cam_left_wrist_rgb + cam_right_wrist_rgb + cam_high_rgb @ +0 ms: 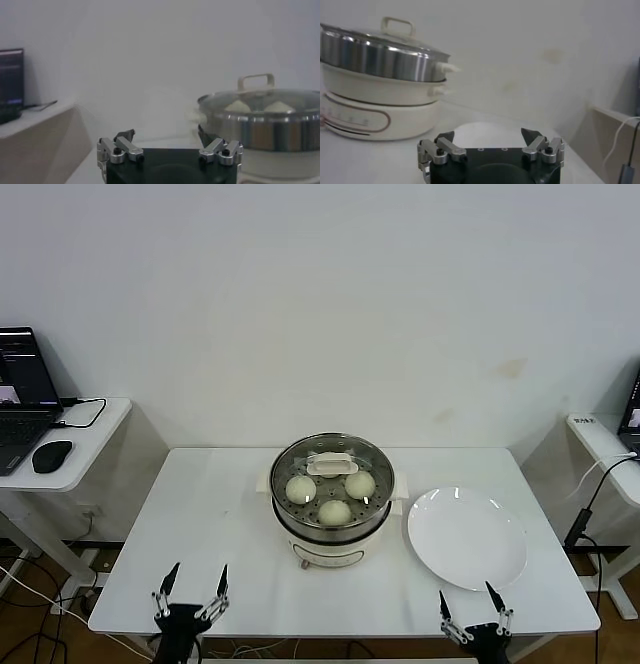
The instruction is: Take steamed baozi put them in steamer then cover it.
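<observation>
Fingers of left gripper (pixel 190 586) and right gripper (pixel 476 608) spread, empty, at bench (pixel 200 514) front corners, fourth of steamed baozi (pixel 334 511) hidden under cover (pixel 331 464) handle, steamer (pixel 332 529) closed.

A round shiny steel steamer basket (pixel 333 481) with a dotted, perforated floor sits on a cream-white pot base trimmed with a thin brownish line. Inside are smooth cream-white dome-shaped dough buns (pixel 334 511). A clear glass lid (pixel 332 456) has a silver metal rim and a cream oblong handle. A plain flat white plate (pixel 466 537) lies on a white table (pixel 210 524).
</observation>
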Motion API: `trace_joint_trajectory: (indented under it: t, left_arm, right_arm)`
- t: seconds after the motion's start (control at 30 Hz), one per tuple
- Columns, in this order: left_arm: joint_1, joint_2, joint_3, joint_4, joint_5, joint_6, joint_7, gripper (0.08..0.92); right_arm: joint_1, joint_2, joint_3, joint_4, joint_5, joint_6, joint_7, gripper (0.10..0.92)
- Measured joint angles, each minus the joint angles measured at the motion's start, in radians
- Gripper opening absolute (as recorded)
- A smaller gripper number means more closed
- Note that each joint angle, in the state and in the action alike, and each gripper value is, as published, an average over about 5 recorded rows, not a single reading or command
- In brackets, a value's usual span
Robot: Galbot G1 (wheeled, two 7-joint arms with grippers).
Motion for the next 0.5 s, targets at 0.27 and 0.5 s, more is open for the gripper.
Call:
trace_joint_trajectory:
  t: [0.27,0.5]
  left_arm:
    - [0.055,-0.024,-0.034,0.019,0.002,-0.043,0.035,0.823]
    - [0.076,-0.03,-0.045,0.025,0.013,-0.056,0.053,0.823]
  right_arm:
    - [-0.021,-0.015,-0.037,0.034,0.031,-0.044,0.001,0.823]
    - [-0.027,-0.021,-0.053,0.051,0.043,-0.083,0.008,0.823]
